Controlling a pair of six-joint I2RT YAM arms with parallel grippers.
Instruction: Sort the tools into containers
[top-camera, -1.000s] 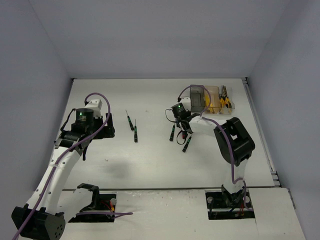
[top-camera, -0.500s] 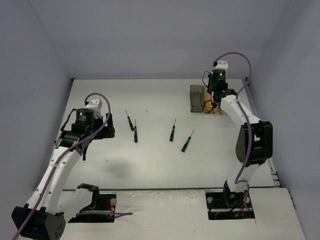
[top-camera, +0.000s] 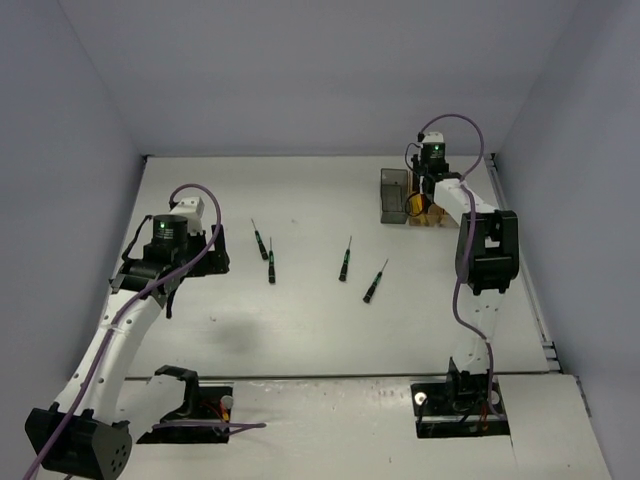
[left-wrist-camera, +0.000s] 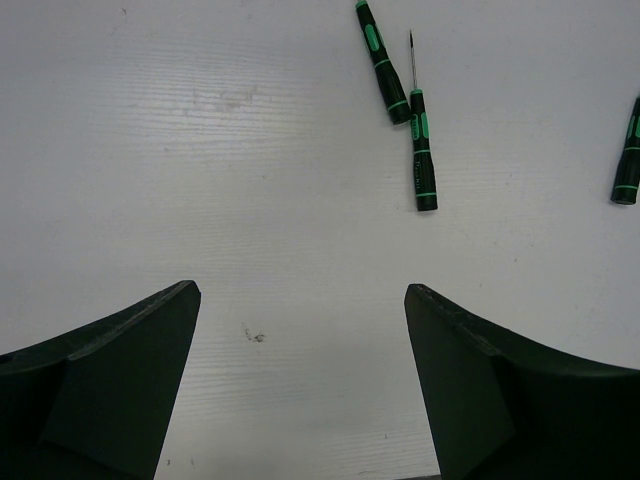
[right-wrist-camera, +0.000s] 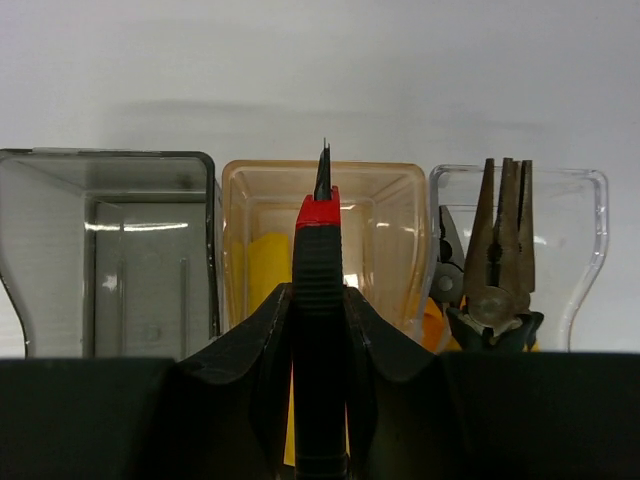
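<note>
My right gripper (right-wrist-camera: 320, 300) is shut on a red-and-black utility knife (right-wrist-camera: 320, 255), blade tip pointing ahead. It hangs in front of the amber bin (right-wrist-camera: 385, 225), which holds a yellow tool (right-wrist-camera: 266, 262). Left of it stands the smoky dark bin (right-wrist-camera: 60, 240), and to the right the clear bin (right-wrist-camera: 582, 250) with pliers (right-wrist-camera: 500, 250). From above, the right gripper (top-camera: 424, 198) hovers over these bins at the back right. Several black-green screwdrivers lie mid-table (top-camera: 260, 243) (top-camera: 271, 268) (top-camera: 345, 262) (top-camera: 374, 285). My left gripper (left-wrist-camera: 300, 290) stands open above bare table, two screwdrivers (left-wrist-camera: 423, 150) ahead of it.
The table's back edge meets the wall just behind the bins. A third screwdriver (left-wrist-camera: 628, 160) shows at the right edge of the left wrist view. The left arm (top-camera: 165, 240) hangs over the left part of the table.
My right arm has swung from mid-table near the screwdrivers to the bins at the back right, its gripper staying shut. The left arm has not moved.
</note>
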